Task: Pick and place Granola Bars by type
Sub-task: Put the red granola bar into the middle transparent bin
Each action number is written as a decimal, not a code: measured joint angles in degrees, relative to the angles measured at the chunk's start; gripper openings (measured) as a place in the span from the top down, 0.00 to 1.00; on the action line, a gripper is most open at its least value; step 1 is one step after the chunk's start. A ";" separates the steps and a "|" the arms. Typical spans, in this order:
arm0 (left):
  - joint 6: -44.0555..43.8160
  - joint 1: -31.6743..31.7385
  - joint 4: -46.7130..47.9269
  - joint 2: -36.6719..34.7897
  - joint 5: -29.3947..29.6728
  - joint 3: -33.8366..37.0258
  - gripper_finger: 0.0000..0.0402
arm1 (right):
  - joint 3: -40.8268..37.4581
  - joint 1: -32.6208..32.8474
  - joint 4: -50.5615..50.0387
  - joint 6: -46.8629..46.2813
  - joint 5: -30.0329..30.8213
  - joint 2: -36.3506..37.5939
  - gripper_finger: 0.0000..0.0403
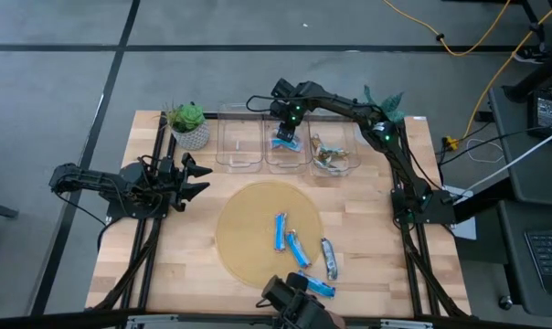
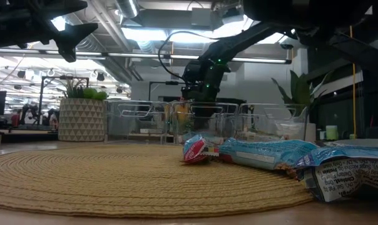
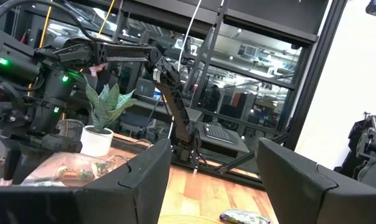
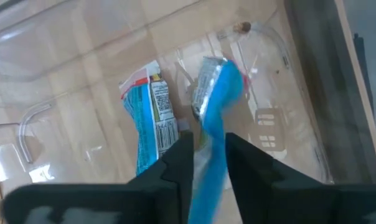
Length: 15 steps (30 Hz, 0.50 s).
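My right gripper (image 1: 287,128) (image 4: 210,165) points down into the middle clear bin (image 1: 285,157) at the table's far side, shut on a blue granola bar (image 4: 216,93). A second blue bar (image 4: 149,118) lies flat on that bin's floor. The right bin (image 1: 334,151) holds silvery green-brown bars (image 1: 329,161). On the round woven mat (image 1: 249,228) lie blue bars (image 1: 280,231) (image 1: 299,249), and a silvery bar (image 1: 329,259) lies just off its right edge; another blue bar (image 1: 318,288) lies at the mat's near edge. My left gripper (image 1: 198,178) (image 3: 213,180) waits open at the table's left, above the table. My right gripper pinches the blue bar between its two fingers by its upper part (image 4: 211,146), coming from above and pointing down. The bar hangs below the fingers along their line, its silvery crimped end (image 4: 203,78) down toward the bin floor beside the lying bar.
An empty-looking clear bin (image 1: 239,142) stands left of the middle one. A potted plant (image 1: 189,125) stands at the far left, another plant (image 1: 386,100) at the far right. A dark camera mount (image 1: 294,302) sits at the table's near edge.
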State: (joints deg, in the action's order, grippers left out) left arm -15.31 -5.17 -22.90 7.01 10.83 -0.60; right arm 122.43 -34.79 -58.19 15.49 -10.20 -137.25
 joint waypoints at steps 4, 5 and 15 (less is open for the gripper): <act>0.00 0.00 0.00 0.00 0.00 0.00 0.44 | 0.00 0.00 0.07 0.00 0.01 0.00 0.66; 0.00 0.01 -0.01 0.00 0.01 0.00 0.44 | 0.02 0.00 0.05 -0.01 0.02 0.00 0.65; -0.02 0.02 0.00 0.00 0.00 0.00 0.44 | 6.61 1.12 -3.66 0.09 4.75 0.00 0.62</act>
State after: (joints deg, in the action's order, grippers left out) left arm -15.33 -5.15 -22.90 7.01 10.83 -0.60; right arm 129.04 -33.67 -61.85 15.57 -5.45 -137.25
